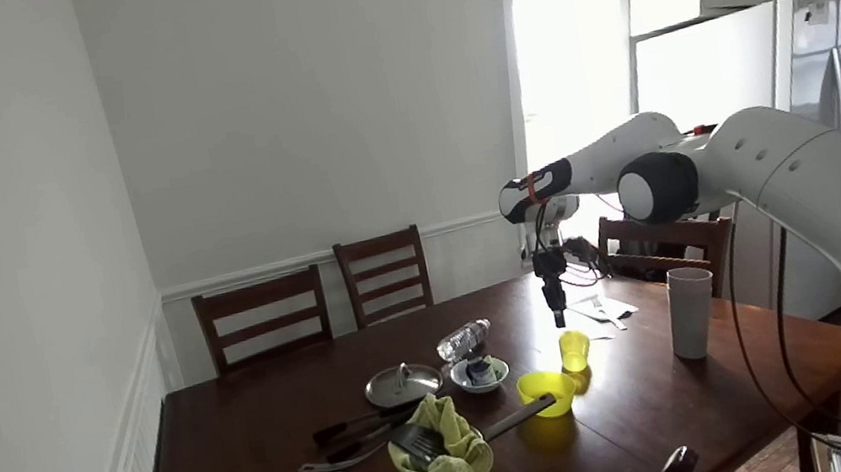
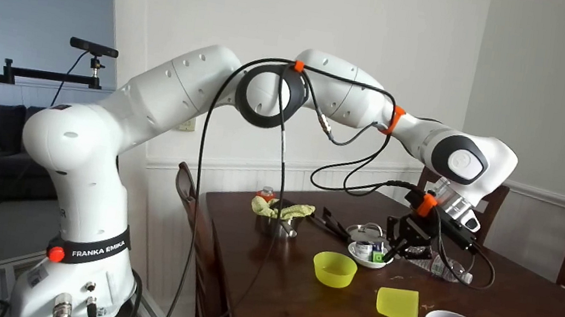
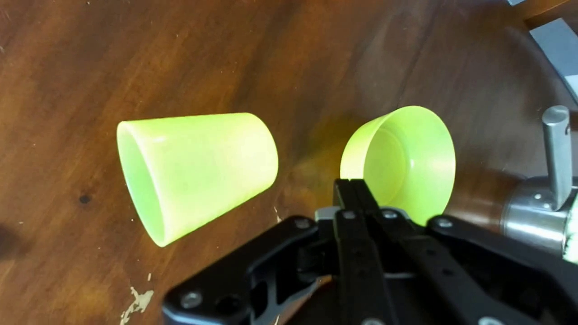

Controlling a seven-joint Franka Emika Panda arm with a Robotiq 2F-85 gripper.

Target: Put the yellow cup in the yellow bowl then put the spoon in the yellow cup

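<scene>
strip of bare desk [image 3: 300, 135] between yellow cup [image 3: 203, 167] and yellow bowl [image 3: 406, 158], passable. more bare desk off cup's mouth. bowl open from above. in the way: pot handle [image 3: 557, 158] beside bowl, gap between; white dish [image 1: 484, 388] near bowl; tall grey tumbler [image 1: 692, 314] upright, apart from cup. end effector [image 1: 560, 322] in free air above desk.

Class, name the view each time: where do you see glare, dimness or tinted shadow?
In an exterior view, the window is blown out white and the table shows sheen; in an exterior view, the sofa looks dim; in the wrist view, the yellow bowl has a bright glint inside and a yellowish tint colours the table beside it.
</scene>
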